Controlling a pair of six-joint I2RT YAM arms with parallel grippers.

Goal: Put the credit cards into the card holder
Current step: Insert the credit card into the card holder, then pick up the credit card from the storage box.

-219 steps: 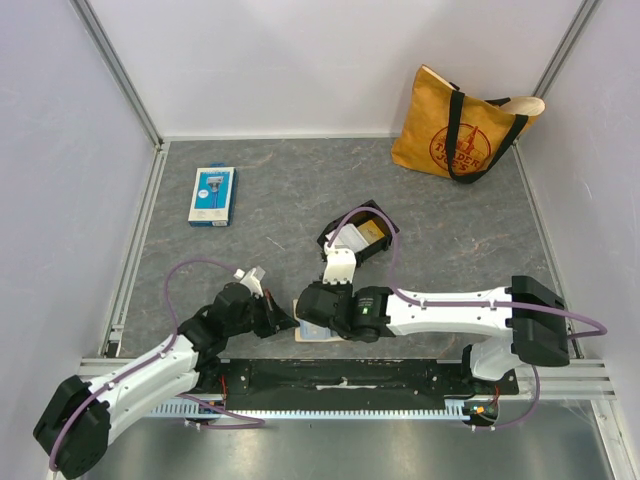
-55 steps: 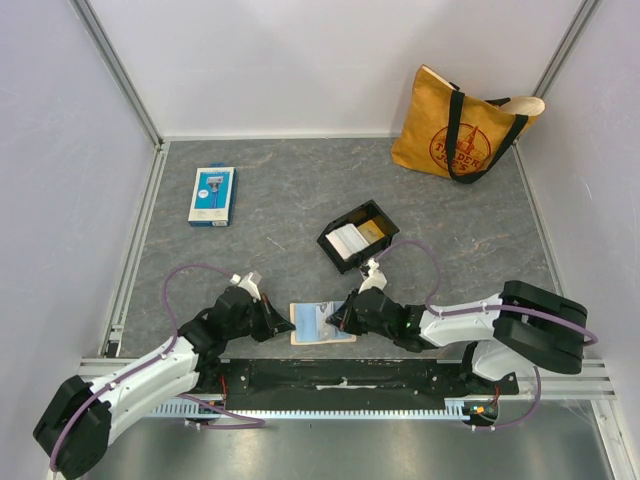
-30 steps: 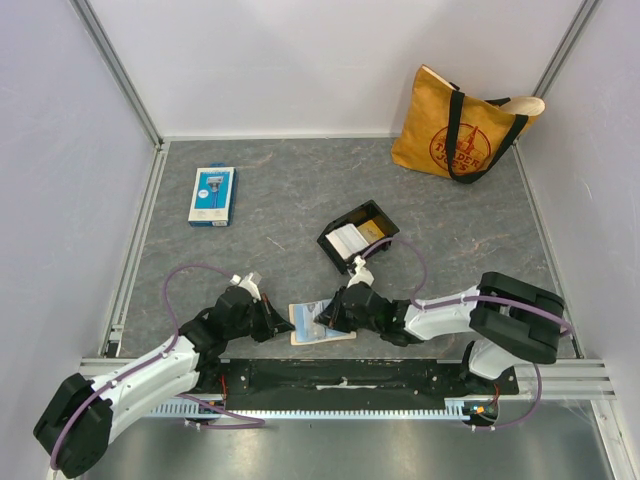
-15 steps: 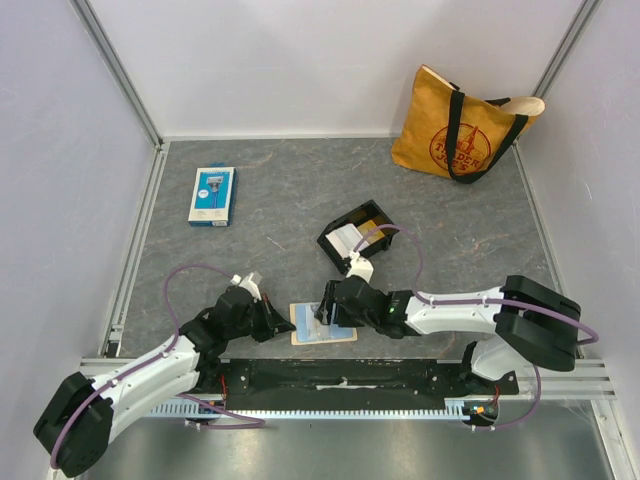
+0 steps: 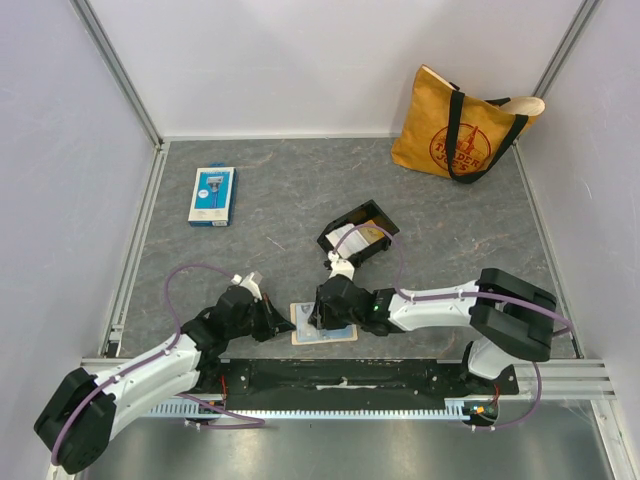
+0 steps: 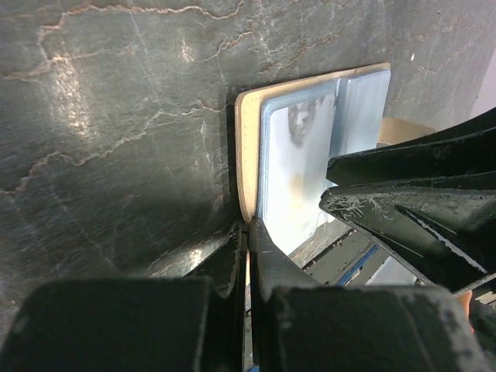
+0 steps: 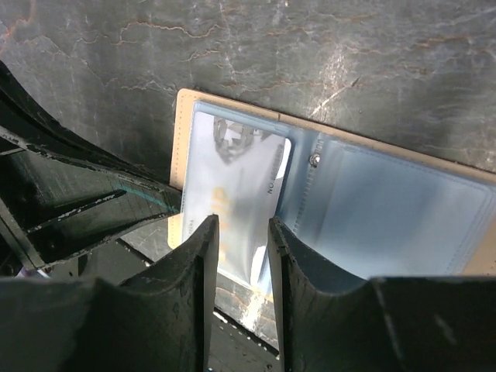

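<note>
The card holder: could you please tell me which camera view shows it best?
The right wrist view: the open card holder fills the frame, with a pale card showing through one clear sleeve. The left wrist view shows part of it, the rest behind the right gripper. The top view shows it small, partly under the right arm.

L hand (image 5: 287, 322) + R hand (image 5: 321, 318) crowd card holder (image 5: 336, 335); tray (image 5: 373, 208) behind.
</note>
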